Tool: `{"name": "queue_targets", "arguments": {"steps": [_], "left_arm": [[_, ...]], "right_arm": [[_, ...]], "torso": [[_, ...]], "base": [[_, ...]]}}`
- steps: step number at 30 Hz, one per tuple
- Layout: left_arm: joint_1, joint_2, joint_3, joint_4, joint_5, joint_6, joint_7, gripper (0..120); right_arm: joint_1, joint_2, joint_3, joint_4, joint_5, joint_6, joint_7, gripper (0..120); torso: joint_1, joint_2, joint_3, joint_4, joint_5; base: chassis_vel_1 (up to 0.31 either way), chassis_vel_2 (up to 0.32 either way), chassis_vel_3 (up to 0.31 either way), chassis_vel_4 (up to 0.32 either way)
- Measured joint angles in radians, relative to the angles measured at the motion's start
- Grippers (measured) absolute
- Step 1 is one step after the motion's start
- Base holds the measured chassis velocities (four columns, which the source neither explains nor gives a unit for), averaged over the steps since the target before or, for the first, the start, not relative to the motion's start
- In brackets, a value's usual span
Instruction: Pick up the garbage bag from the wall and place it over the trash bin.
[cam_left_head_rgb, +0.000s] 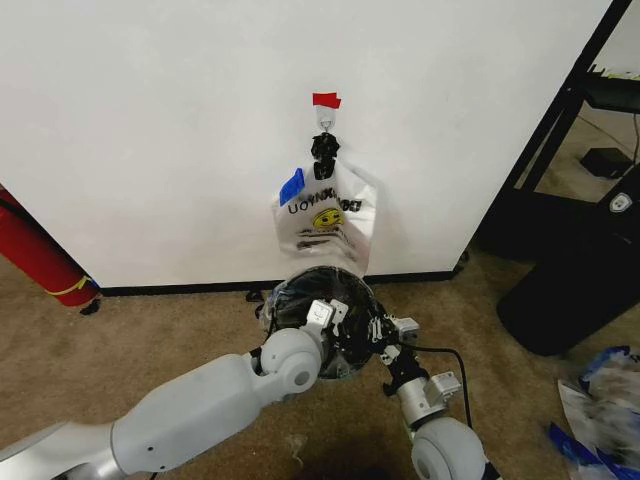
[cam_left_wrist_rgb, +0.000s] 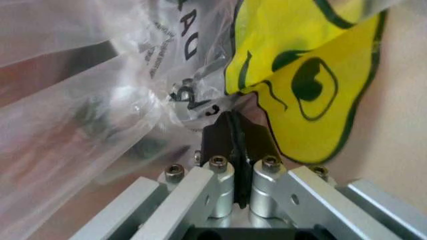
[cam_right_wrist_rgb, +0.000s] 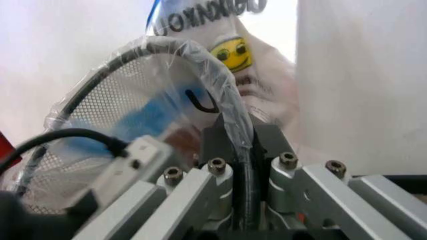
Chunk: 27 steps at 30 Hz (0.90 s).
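Left pincer (cam_left_wrist_rgb: 230, 131) is pressed together, pads meeting on a fold of the garbage bag (cam_left_wrist_rgb: 100, 115), w/ clear crinkly film bunching out from its tips. Right pincer (cam_right_wrist_rgb: 237, 140) is clamped over film and the wire rim of the trash bin (cam_right_wrist_rgb: 127, 95) together. In the head view both pincers sit at the bin's mouth (cam_left_head_rgb: 320, 300), left (cam_left_head_rgb: 322, 312) down inside near the middle, right (cam_left_head_rgb: 385, 330) on the right side of the rim, and the bag's mouth is spread over the rim. Film appears draped over the rim; how far round it reaches is hard to tell. The bag is thin, see-through, a blue strip showing through the mesh. Beyond, on the wall (cam_left_head_rgb: 150, 120), the white smiley shopping bag (cam_left_head_rgb: 325, 220) hangs from the red-taped hook (cam_left_head_rgb: 326, 103), just above the bin.
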Motion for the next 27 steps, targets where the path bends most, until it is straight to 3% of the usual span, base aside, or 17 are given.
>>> {"name": "queue_targets", "arguments": {"steps": [6,18,26,27], "left_arm": [[0.001,-0.031,-0.002,0.045,0.014,-0.042,0.028,0],[0.005,-0.071,-0.007,0.087,-0.008,-0.044,0.013,0],[0.006,-0.008,-0.026,0.02,-0.032,-0.044,-0.002,0],[0.01,0.02,-0.033,-0.019,-0.037,-0.042,-0.005,0]], "right_arm": [[-0.004,0.003,-0.003,0.002,0.001,0.0,0.0,1],[-0.007,0.005,-0.004,0.007,0.006,0.0,0.0,1],[0.002,0.005,0.0,-0.008,0.006,0.001,0.0,1],[0.005,0.007,0.001,-0.013,0.006,0.003,0.001,1]], "torso": [[0.0,0.0,0.0,0.0,0.0],[0.0,0.0,0.0,-0.0001,-0.0001],[0.0,0.0,0.0,0.0,-0.0003],[0.0,0.0,0.0,0.0,-0.0002]], "base": [[0.0,0.0,0.0,0.0],[0.0,0.0,0.0,0.0],[0.0,0.0,0.0,0.0],[0.0,0.0,0.0,0.0]]}}
